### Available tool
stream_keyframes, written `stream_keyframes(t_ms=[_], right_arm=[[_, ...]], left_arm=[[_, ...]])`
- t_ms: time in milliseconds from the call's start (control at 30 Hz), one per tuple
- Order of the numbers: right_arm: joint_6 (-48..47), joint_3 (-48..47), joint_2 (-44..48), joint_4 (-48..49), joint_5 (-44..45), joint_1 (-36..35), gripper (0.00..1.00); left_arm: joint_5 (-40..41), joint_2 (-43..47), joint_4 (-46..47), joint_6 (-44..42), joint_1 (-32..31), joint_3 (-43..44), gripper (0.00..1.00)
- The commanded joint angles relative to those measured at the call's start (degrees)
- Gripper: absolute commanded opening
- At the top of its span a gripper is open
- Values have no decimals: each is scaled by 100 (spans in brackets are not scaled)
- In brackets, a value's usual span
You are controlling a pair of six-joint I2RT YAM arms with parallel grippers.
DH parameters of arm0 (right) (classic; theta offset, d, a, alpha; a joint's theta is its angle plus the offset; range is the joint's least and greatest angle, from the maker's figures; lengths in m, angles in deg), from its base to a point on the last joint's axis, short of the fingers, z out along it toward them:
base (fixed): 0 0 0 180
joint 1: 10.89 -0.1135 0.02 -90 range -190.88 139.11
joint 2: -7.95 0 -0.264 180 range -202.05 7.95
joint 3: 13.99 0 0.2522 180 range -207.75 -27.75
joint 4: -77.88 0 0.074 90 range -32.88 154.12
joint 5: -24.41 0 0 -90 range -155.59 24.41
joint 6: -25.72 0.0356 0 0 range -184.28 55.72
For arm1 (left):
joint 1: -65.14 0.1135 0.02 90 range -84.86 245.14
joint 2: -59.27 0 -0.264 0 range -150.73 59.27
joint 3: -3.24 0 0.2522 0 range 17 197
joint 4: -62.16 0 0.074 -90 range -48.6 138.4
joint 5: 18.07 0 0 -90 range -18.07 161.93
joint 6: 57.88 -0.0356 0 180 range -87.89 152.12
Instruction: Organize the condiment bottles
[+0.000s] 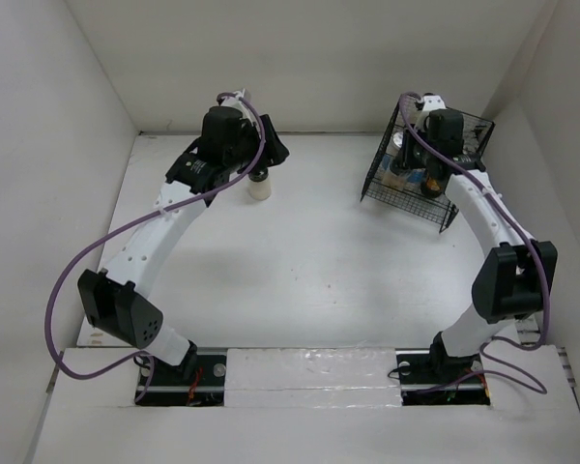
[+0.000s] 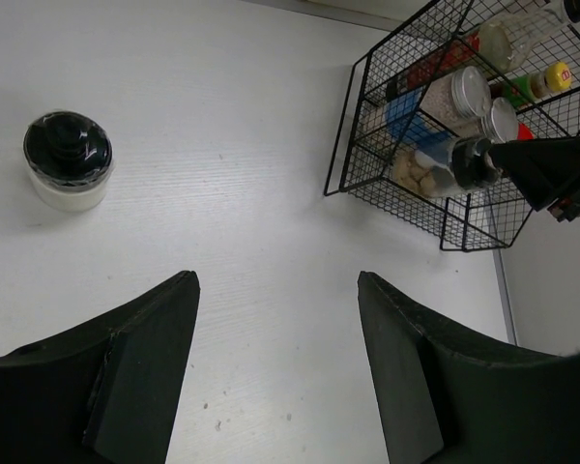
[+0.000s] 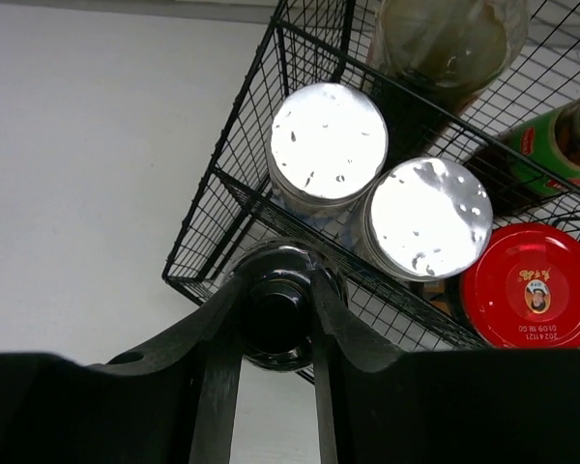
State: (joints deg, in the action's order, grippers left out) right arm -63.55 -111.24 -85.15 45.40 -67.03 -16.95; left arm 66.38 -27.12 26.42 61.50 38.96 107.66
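White tabletop and walls; left pincer agape, right pincer tight on black-capped bottle.

Back right, the basket holds 2 shakers beside a jar; back left stands a lone bottle.

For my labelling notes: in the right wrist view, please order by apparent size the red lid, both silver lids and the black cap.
Largest: red lid
Then: left silver lid and right silver lid, alike
Smallest: black cap, partly hidden, so unsure
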Motion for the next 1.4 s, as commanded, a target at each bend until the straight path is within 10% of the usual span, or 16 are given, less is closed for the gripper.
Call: stream_keyframes(t_ms=[0,167,467,600,633,700,800,900,967,1067,1367], right_arm=[[-91,60,-129,483,-7,-96,5],[-38,113,-357,431,-6,-202,9],[-38,-370,-86,123,116,-255,70],[-91,-757,265,123,222,-500,81],[-91,-757,318,323,109,-649,79],[-91,-705,319,579,-433,-851,35],[59,-652,-57,1150,-901,-1501,0],[6,-1099,-708,1204,-964,-2248,0],[-152,-1450,-1059,1204,-1376,-2608,10],[-414,-2815,-2155,751,-1815,-2908,57],[-496,-4361,-3688,201,-1395,-3146,90]], left_arm=[[36,316,211,-73,16,-21,62],[36,368,211,-126,16,-74,66],[36,473,211,-179,16,-127,73],[289,728,264,-179,16,-66,74],[403,790,316,-118,16,-65,74],[876,1026,378,-30,16,-4,74],[1370,1692,649,339,16,-336,74],[2099,2230,651,656,16,-908,76],[2478,2766,651,656,16,-1259,76],[2610,3128,450,779,16,-1444,80],[2102,3295,-184,718,16,-1577,80]])
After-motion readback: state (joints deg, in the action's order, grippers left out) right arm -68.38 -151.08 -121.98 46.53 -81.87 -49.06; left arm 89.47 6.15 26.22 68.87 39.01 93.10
